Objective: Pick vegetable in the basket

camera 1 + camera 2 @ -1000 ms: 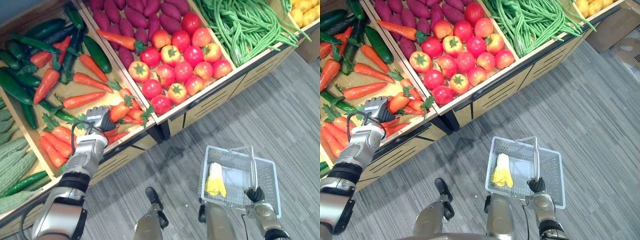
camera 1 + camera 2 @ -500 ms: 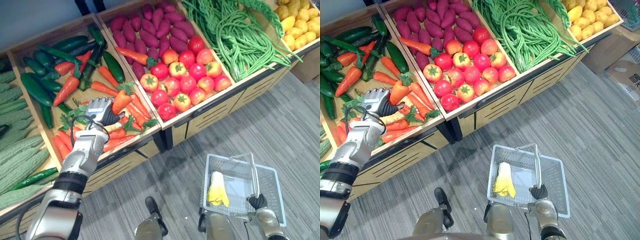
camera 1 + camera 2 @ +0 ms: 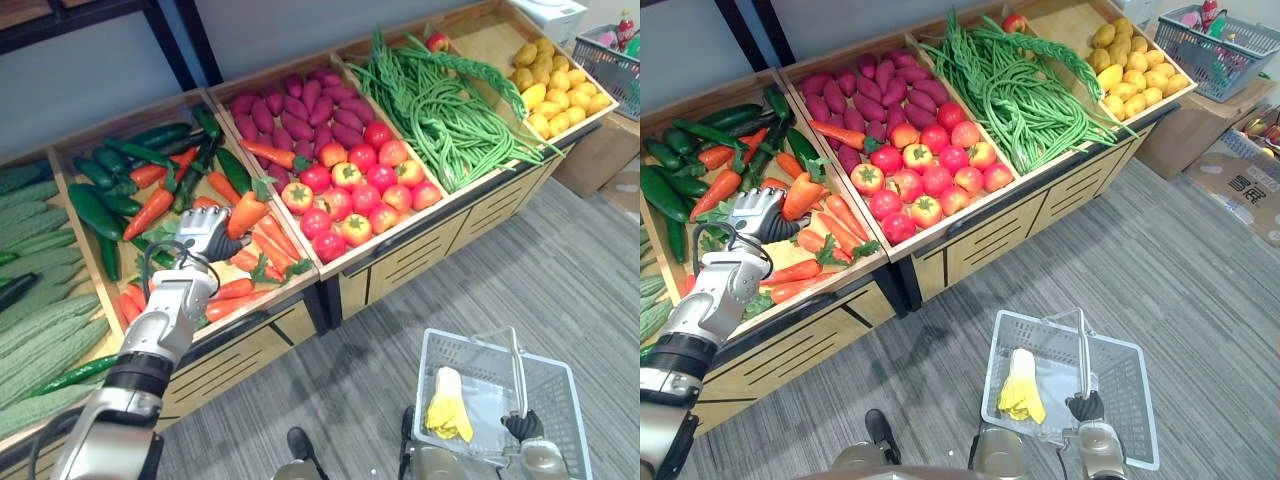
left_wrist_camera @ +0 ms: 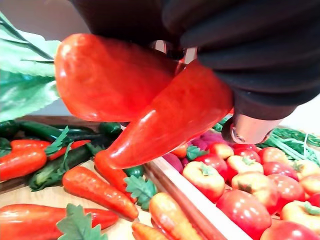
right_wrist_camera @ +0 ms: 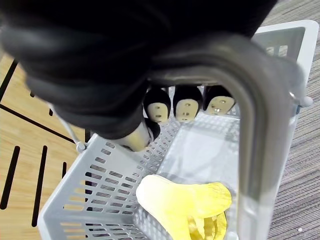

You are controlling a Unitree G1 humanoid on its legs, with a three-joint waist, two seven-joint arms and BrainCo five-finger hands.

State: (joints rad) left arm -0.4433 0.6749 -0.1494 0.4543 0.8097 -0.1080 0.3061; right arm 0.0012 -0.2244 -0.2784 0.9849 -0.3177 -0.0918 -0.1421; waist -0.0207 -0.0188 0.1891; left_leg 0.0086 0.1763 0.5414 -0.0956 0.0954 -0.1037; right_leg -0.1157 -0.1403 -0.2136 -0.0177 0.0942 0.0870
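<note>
1. Left eye view: the carrot [image 3: 245, 211] is gripped in the curled fingers of the left hand [image 3: 204, 232], just above the other carrots.
2. Right eye view: the basket [image 3: 1040, 318] is hung from the right hand [image 3: 1085, 406], well apart from the produce stand [image 3: 985, 232]. A yellow item [image 3: 1020, 398] is lying inside it.
3. Left wrist view: the carrot's glossy skin [image 4: 170, 120] is seen. It is judged light, stiff and slippery, so it is best held round the thick body, not the leafy top.
4. Right wrist view: the fingers [image 5: 187, 107] are wrapped round the basket handle [image 5: 255, 125].
</note>
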